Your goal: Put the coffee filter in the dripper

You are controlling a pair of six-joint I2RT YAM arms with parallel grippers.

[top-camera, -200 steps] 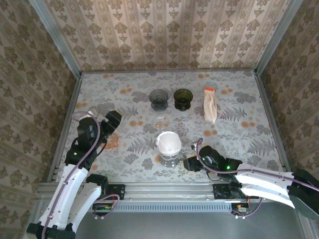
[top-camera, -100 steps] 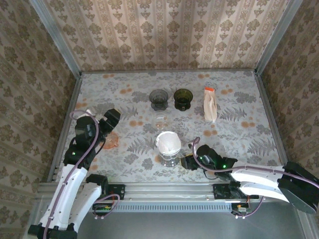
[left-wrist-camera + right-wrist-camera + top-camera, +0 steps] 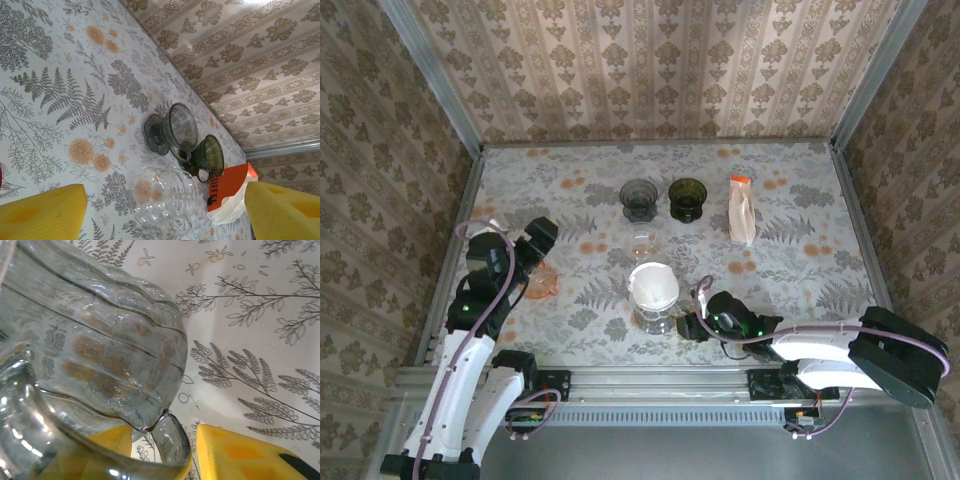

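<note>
The paper filter (image 3: 653, 285) is a white cone that appears already seated in the mouth of the clear glass dripper (image 3: 656, 318), just ahead of the right tool (image 3: 692, 325); being thin paper it should be very light, soft and easy to crush or knock askew, so any hold belongs on its upper rim, lightly; the dripper under it is ribbed glass (image 3: 100, 340), stiff, slick and breakable, likely top-heavy enough to tip if nudged, and its handle (image 3: 171, 439) is the sensible place to take it; the right tool stands narrow astride that handle, one yellow pad (image 3: 235, 455) showing a small gap from the glass, so it is not yet clamped; the left tool (image 3: 535, 240) hangs wide and empty, well to the side of the filter; ahead of it sit a small clear glass jar (image 3: 162, 192), a grey dripper (image 3: 175, 127), a green dripper (image 3: 207, 155) and an orange-topped bag (image 3: 227, 192); the tabletop (image 3: 800, 260) wears a flat floral cover, smooth-looking, so glass may slide; patterned walls (image 3: 650, 70) close three sides, leaving ample room around the dripper.
</note>
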